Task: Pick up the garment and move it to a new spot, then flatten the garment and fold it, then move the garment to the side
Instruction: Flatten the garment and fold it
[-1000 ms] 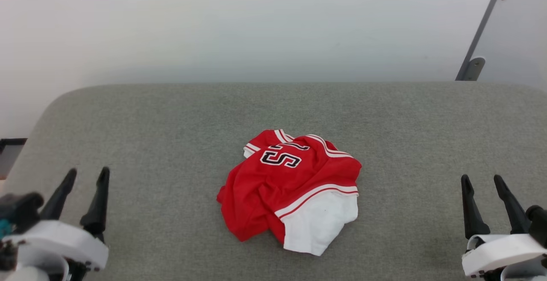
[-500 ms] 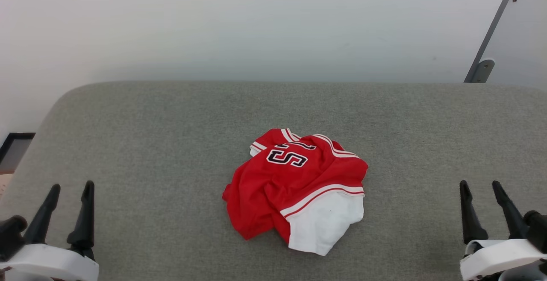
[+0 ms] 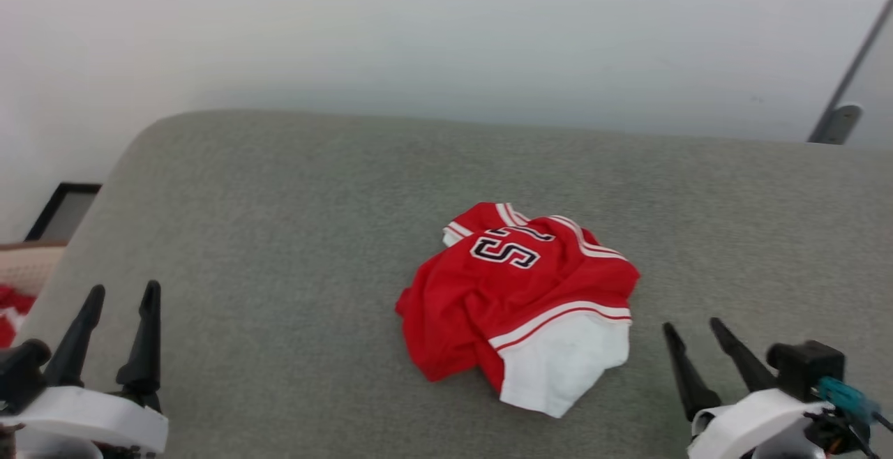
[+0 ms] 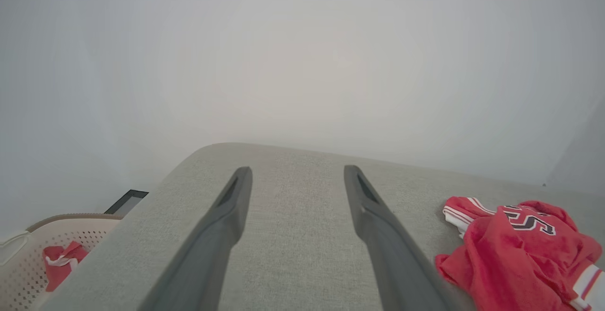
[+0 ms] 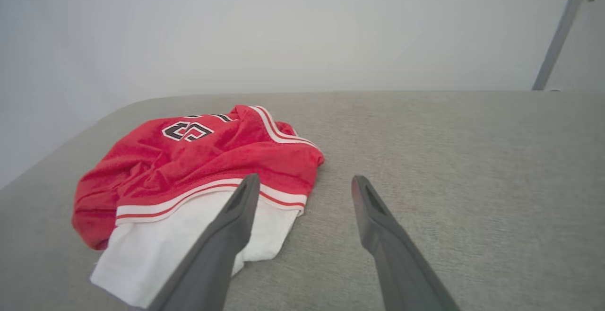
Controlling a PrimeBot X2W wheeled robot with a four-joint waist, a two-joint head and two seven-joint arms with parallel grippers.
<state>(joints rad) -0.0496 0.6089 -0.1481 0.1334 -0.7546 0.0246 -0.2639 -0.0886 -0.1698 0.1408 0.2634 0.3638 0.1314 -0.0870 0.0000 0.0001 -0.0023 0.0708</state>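
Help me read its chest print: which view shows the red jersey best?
The head view: the whole red jersey lies uncovered, print facing up. In the right wrist view a finger of the right claw crosses its white sleeve; the left wrist view crops it at the edge.

Garment on the surface, right pincer near its right side, left pincer well apart at left

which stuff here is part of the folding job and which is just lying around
For the job: the garment, crumpled on the grey surface; left gripper, right gripper, both open.
Lying about: pale basket off the surface's left end; small red cloth inside it.
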